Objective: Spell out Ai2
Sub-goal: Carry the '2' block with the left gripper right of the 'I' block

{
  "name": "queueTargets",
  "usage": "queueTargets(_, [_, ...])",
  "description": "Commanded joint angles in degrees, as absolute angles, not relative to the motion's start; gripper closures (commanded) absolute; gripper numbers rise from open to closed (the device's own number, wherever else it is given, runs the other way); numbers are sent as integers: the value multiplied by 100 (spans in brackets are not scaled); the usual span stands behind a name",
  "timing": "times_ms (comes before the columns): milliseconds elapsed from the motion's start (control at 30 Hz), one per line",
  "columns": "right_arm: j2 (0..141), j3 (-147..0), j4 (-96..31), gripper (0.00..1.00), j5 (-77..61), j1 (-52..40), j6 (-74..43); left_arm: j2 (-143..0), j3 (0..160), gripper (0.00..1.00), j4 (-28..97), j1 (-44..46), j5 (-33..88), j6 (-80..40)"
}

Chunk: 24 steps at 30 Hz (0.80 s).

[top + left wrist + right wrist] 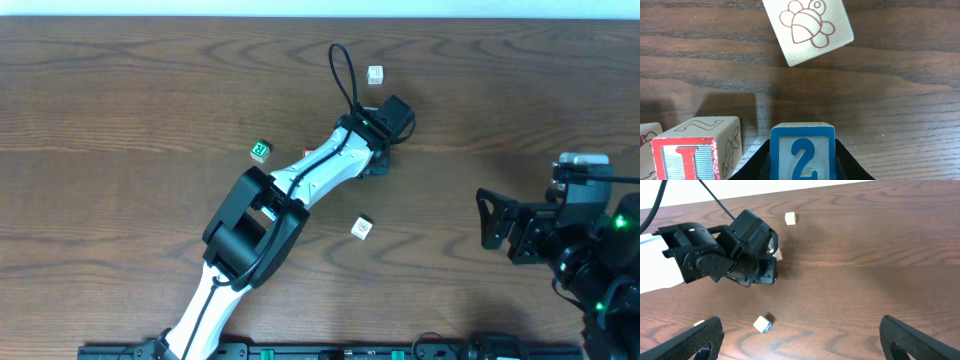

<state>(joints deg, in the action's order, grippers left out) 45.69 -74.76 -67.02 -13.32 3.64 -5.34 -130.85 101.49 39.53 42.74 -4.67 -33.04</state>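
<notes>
My left gripper (385, 138) is shut on a blue block with a "2" (802, 150). In the left wrist view its black fingers (802, 169) flank the block. A red "I" block (685, 159) stands just left of it, with a small gap between them. Another block's edge (647, 135) shows at the far left. A plain block with a line drawing (807, 27) lies ahead; the left gripper hides it in the overhead view (375, 74). From overhead the "2" and "I" blocks are hidden under the left gripper. My right gripper (800, 340) is open and empty at the table's right side (498, 222).
A green block (261, 151) lies left of the left arm. A white block with a blue face (362, 228) lies below the arm; it also shows in the right wrist view (763, 324). The left arm (300, 185) crosses the table's middle diagonally.
</notes>
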Motion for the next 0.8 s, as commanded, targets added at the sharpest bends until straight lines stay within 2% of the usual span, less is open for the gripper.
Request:
queueTargets(0, [4565, -7531, -6705, 0, -1374, 421, -414, -13187, 10160, 94, 3955, 4224, -499, -3347])
queueTargets(767, [4565, -7531, -6685, 1, -1374, 421, -414, -13187, 10160, 92, 3957, 4176, -878, -3599])
